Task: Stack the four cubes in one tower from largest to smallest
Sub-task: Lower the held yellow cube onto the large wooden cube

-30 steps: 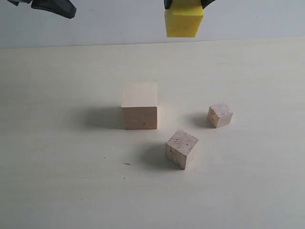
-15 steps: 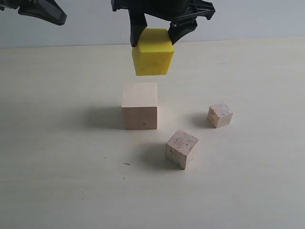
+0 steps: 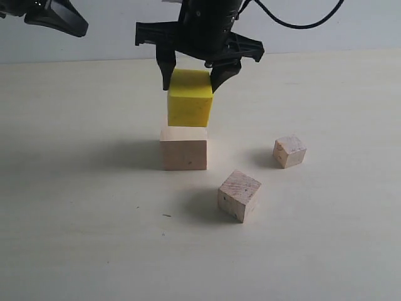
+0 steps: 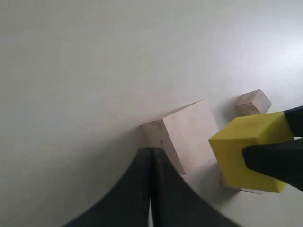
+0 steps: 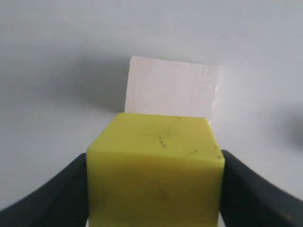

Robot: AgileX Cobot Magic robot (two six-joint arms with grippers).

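My right gripper (image 3: 193, 84) had dropped lower, clamped on the yellow cube (image 3: 190, 100) just over the large cube (image 3: 183, 150). Medium cube (image 3: 239, 195) and small cube (image 3: 289, 151) sat off to one side.

The right gripper (image 3: 193, 80) is matt black all over. A wide cross-bar (image 3: 199, 39) with angular, wing-like ends spans its body, and 2 short fingers (image 3: 166, 70) taper from it to blunt tips. 1 thin black cable (image 3: 294, 25) loops away from behind the body. In the right wrist view the same fingers (image 5: 47, 198) show as broad, smooth, dark wedges with a faint sheen. The left gripper (image 3: 59, 17) is also black, seen in the exterior view as 1 glossy, pointed wedge. In the left wrist view its 2 fingers (image 4: 128, 194) are dark charcoal, with straight inner edges and outer edges that flare in a smooth curve.
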